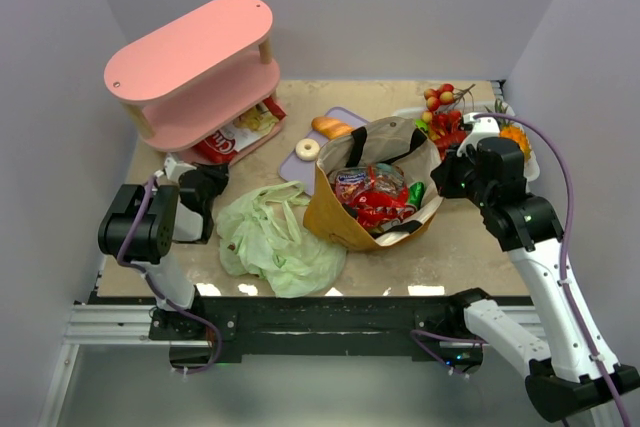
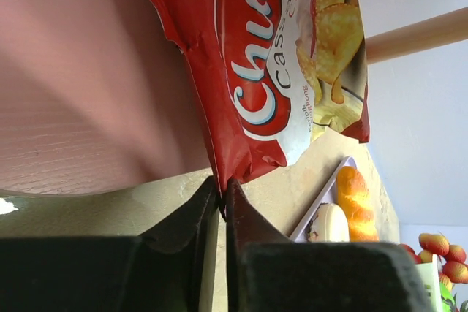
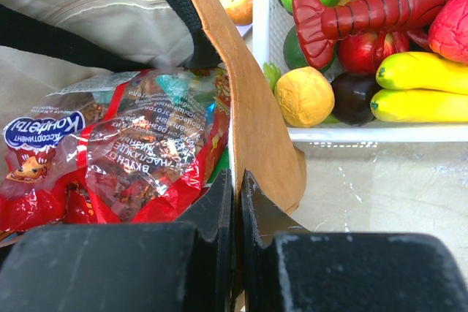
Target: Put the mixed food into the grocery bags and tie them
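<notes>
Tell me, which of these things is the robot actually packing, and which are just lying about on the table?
For the job: brown paper bag, red snack packets inside it, pale-green plastic bag, red chips bag, bread loaf, pale ring-shaped piece.
Lying about: pink shelf, white tray of toy fruit, red toy lobster, sprig of berries.

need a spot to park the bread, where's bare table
Bare table front right, between the paper bag and near edge; also the back strip between pink shelf and fruit basket. Crowded front left: plastic bag, left tool.
</notes>
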Robot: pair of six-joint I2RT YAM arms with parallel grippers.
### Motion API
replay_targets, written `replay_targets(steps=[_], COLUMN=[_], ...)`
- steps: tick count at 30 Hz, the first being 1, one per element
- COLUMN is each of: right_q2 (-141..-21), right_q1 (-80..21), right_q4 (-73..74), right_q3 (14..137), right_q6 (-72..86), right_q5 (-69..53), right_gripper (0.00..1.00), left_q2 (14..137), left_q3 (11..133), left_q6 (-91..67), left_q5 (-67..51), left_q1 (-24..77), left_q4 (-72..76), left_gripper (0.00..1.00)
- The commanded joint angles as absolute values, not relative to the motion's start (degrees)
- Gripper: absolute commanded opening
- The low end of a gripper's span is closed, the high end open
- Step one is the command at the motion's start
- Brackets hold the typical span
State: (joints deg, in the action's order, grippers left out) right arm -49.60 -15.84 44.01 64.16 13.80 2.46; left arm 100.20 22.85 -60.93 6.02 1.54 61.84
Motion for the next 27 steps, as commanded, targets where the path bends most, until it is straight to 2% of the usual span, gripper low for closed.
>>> replay_targets(steps=[1,8,14,17,20,24,25,27], right_q2=[-50.0,-49.4,-49.0,-49.0,-48.7,-48.9,-48.8,-48.7], right_q1=[-16.0,-16.0,-16.0,-16.0,-16.0,-16.0,-16.0,-16.0], right_q4=[43.7,43.8,43.3,43.4,43.2,42.9,42.8,42.7], right_q3=[63.3,63.0,62.7,62.7,62.7,63.3,63.5,63.8], right_q6=[12.4,12.3,12.5,12.5,12.4,12.6,12.7,12.7], right_q5=[3.6,3.4,2.9,2.9,2.7,2.5,2.3,2.0], right_gripper=[0.0,0.0,0.0,0.0,0.0,0.0,0.03,0.21], left_q2=[97.9,89.0,74.9,65.2,54.9,40.1,38.2,33.8], left_q3=[20.3,13.0,6.6,6.8,9.8,16.5,17.6,20.7], left_q6=[-59.9,-56.5,-52.4,-48.0,-43.0,-35.8,-33.0,-31.6], left_q5=[8.0,8.2,6.2,3.3,-2.0,-3.3,-3.5,-3.5], left_q1=[1.7,1.7,1.7,1.7,1.8,1.9,1.9,2.1], left_q4=[67.8,68.1,62.2,53.9,42.7,24.0,21.6,15.8], left_gripper=[0.0,0.0,0.0,0.0,0.0,0.0,0.0,0.0])
